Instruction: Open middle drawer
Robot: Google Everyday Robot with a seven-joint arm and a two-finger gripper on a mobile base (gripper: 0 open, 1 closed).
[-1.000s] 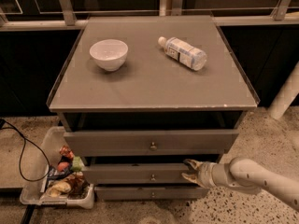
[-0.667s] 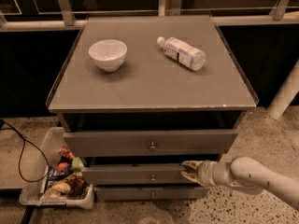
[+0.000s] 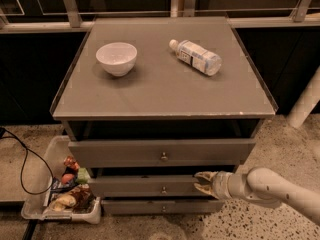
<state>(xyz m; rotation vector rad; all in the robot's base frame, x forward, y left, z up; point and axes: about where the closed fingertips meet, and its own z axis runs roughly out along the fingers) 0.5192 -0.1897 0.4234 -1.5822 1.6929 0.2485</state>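
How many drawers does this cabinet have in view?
3: the top drawer; the middle drawer below it, with the gripper at its right part; the bottom drawer lowest. None seems hidden.

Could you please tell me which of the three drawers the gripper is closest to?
The middle drawer: the gripper is at the right end of its front, below the top drawer and above the bottom drawer.

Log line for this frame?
task: open middle drawer | gripper: at drawer front, right of knob | knob: not gripped
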